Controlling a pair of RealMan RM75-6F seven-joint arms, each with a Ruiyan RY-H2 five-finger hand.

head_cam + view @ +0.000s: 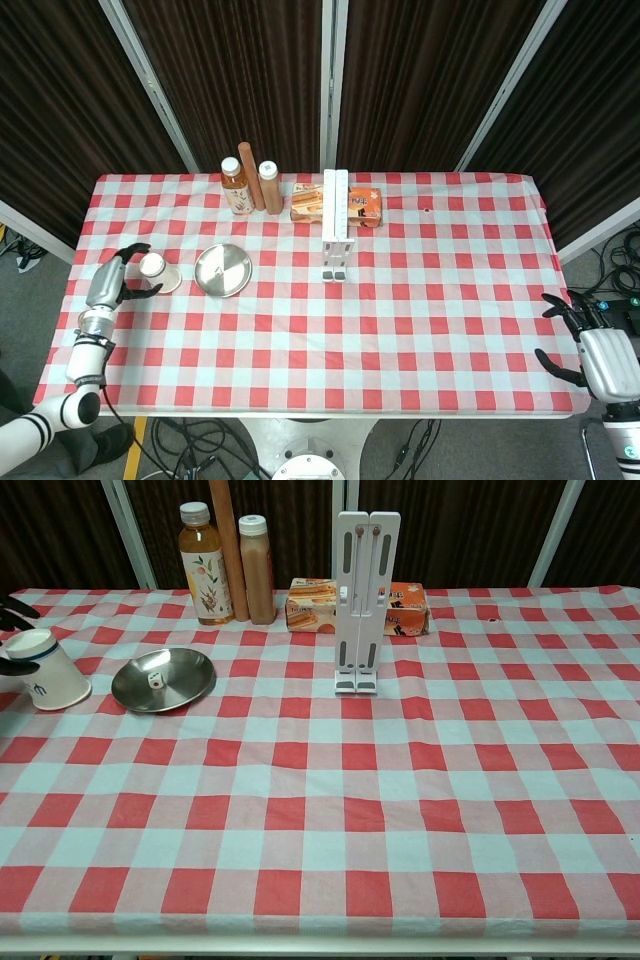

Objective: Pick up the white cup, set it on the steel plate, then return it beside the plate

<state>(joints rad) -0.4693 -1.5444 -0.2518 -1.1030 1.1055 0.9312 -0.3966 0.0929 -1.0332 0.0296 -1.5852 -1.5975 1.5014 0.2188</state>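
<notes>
White cup (45,680): sitting flat beside steel plate (163,679), left hand (108,283) curling around it. Risk: tipping as fingers are withdrawing.

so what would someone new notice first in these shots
Probably the white cup, upside down on the checked cloth just left of the steel plate, with the left hand around it. Next, the tall white stand mid-table, with bottles and snack boxes along the far edge.
</notes>
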